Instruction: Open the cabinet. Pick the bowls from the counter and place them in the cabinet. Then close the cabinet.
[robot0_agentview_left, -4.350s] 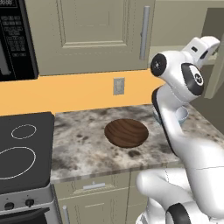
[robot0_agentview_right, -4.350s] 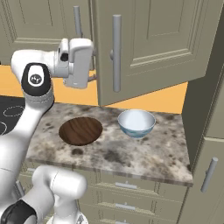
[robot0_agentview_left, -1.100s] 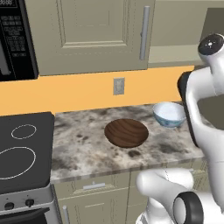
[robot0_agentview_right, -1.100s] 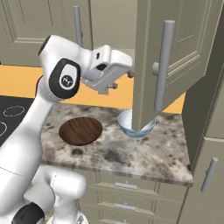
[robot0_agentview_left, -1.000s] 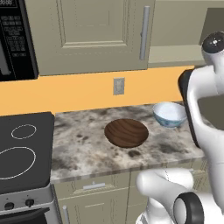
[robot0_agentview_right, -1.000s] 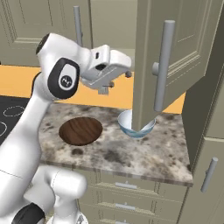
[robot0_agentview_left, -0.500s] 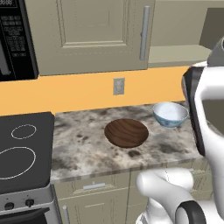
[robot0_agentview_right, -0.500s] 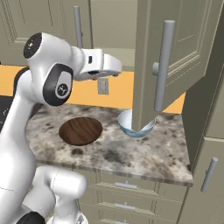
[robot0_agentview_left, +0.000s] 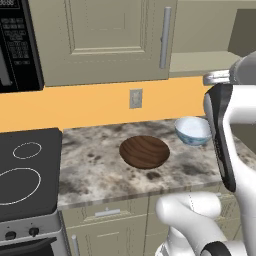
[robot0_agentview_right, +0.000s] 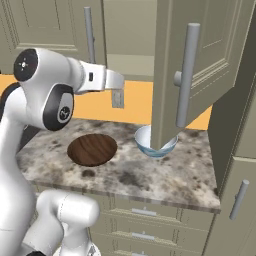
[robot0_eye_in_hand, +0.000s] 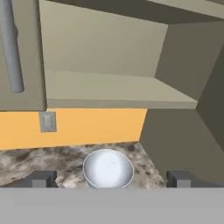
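Observation:
The cabinet's right door (robot0_agentview_right: 200, 65) stands swung open, baring its shelf (robot0_eye_in_hand: 109, 89); the left door (robot0_agentview_left: 110, 35) is shut. On the counter (robot0_agentview_left: 100, 170) lie a wide brown wooden bowl (robot0_agentview_left: 144, 151) (robot0_agentview_right: 92, 149) and, to its right, a white and light-blue bowl (robot0_agentview_left: 193, 131) (robot0_agentview_right: 150, 142), partly behind the open door in the right base view. My gripper (robot0_eye_in_hand: 109, 179) (robot0_agentview_right: 118, 81) hangs open and holds nothing, above the counter and level with the shelf's lower edge. In the hand view the white bowl (robot0_eye_in_hand: 108, 169) sits between the fingertips (robot0_eye_in_hand: 41, 178), farther off.
A black stove top (robot0_agentview_left: 25, 170) borders the counter on the left, with a microwave (robot0_agentview_left: 15, 45) above it. A wall outlet (robot0_agentview_left: 135, 98) sits on the orange backsplash. Drawers (robot0_agentview_right: 145, 225) run under the counter, and a tall unit (robot0_agentview_right: 235, 190) stands at the right.
The hand has pulled back leftward from the open door's handle and levelled out. The door stays open and both bowls lie where they were.

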